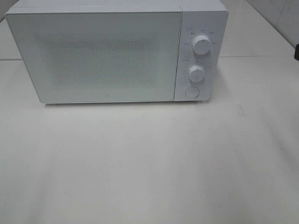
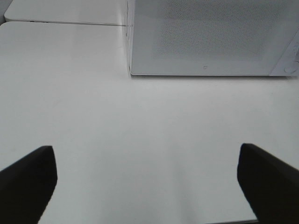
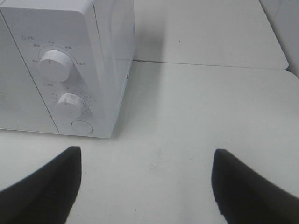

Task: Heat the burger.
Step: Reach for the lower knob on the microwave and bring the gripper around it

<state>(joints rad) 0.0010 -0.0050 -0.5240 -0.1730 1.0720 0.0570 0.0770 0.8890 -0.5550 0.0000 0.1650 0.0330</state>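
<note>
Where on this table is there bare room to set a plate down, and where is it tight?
The broad stretch of table in front of the closed microwave is bare across its whole width. A wide bare patch lies to the microwave's right, beside its knobs, and a narrower strip to its left. Only the microwave itself takes up room, at the back.
</note>
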